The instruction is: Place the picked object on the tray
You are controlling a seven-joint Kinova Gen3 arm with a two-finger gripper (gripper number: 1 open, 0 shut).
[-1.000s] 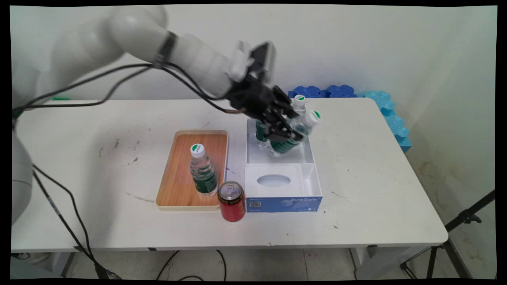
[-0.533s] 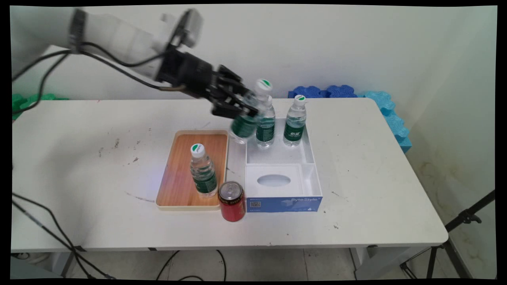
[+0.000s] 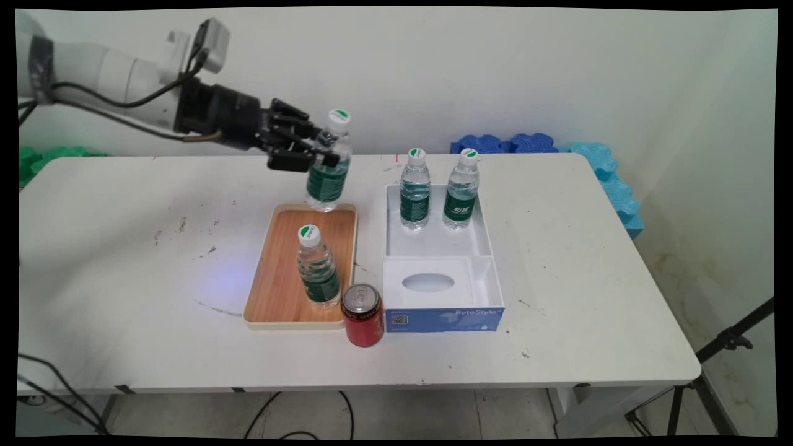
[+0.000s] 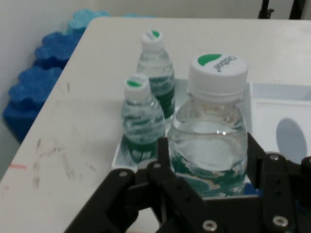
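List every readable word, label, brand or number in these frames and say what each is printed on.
"Byte Style": blue front of the tissue box.
QR code and small print beside it: too small to read.
Cap print on the held bottle, in the gripper: "Cestbon".
Green labels on the tray bottle and two boxed bottles: unreadable.
Red can: unreadable.

Claw (image 3: 308, 152) carried bottle (image 3: 328, 168) from box (image 3: 438, 248) to above tray (image 3: 302, 266).
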